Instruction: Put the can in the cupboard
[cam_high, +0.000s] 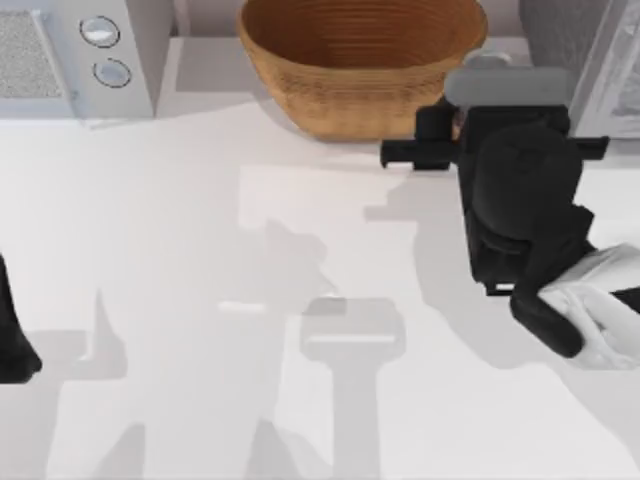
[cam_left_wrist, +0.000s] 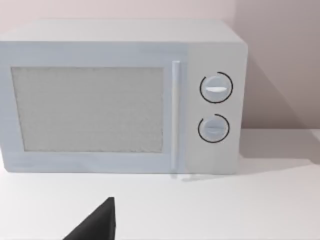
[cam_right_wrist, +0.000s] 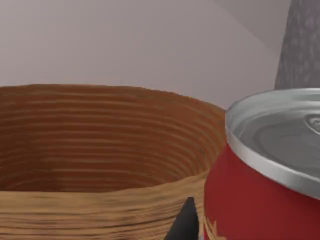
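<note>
My right arm reaches to the far right of the white surface (cam_high: 300, 250), its jaws (cam_high: 470, 105) beside the basket (cam_high: 350, 70). The can (cam_right_wrist: 265, 170) stands close before my right wrist camera, upright, long axis vertical, silver-grey top up, red side with a bit of yellow label showing. It sits just beside the basket's right rim; from above, a pale grey shape at the arm's tip is probably its top (cam_high: 485, 62), though the arm covers most of it. A dark fingertip (cam_right_wrist: 184, 222) shows next to the can's side, but whether my right jaws are pinching the can or merely spread around it I cannot tell.

The basket is a wide woven bowl, its inside bare as far as the views reach. A grey cabinet (cam_high: 590, 55) rises at the far right corner, just behind the can.

My left arm (cam_high: 15, 335) sits parked at the left edge, a fingertip (cam_left_wrist: 97, 225) low before the microwave (cam_left_wrist: 120, 95), whose door is closed; its jaws' state I cannot tell either.
</note>
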